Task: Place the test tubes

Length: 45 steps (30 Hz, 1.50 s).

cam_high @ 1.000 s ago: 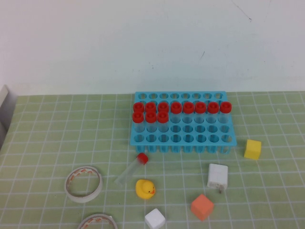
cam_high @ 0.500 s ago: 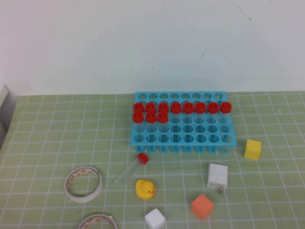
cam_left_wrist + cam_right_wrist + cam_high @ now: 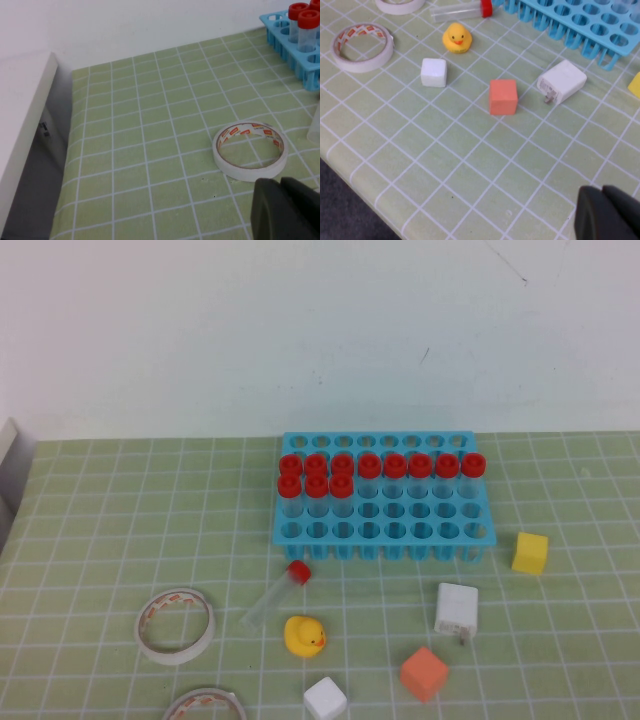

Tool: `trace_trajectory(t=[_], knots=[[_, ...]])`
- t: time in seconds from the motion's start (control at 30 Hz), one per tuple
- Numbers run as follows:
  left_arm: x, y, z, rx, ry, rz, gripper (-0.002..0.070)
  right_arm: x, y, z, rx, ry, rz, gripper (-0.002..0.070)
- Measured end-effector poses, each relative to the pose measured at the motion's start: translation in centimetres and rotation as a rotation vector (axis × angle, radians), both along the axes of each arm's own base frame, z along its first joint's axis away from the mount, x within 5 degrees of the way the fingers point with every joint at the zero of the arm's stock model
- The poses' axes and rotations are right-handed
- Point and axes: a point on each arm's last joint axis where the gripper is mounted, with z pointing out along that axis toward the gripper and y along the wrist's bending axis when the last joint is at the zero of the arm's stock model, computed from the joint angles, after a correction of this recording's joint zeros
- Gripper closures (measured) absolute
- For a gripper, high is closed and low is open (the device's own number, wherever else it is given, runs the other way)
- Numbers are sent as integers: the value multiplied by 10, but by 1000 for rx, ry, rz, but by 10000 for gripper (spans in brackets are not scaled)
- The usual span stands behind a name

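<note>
Rack (image 3: 380, 548) holds eleven tubes (image 3: 394, 466); left gripper (image 3: 281, 186) by tape (image 3: 250, 169), right gripper (image 3: 601, 192) over mat (image 3: 470, 150).

No writing, number or brand can be read anywhere. The only print in sight is on two rolls of tape. The white tape roll (image 3: 248, 173), lying flat well apart from the blue plastic tube rack (image 3: 385, 541) on its near left side, carries a row of red-orange marks round the inside of its pale cardboard core. They are too small to make out as letters. The second white tape roll (image 3: 365, 64), farther from the rack on the same side, bears the same kind of red-orange marks inside its core, and these are just as illegible.
</note>
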Motion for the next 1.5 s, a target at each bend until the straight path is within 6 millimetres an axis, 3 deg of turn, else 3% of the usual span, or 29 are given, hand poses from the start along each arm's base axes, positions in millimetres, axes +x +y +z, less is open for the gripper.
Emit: trace_trajectory(t=[1.2, 1.5], knots=[[0, 1, 0, -6, 1, 10, 675, -1, -2, 1, 15, -10, 0, 676], [0, 1, 0, -6, 1, 10, 675, -9, -38, 9, 124, -125, -406, 676]])
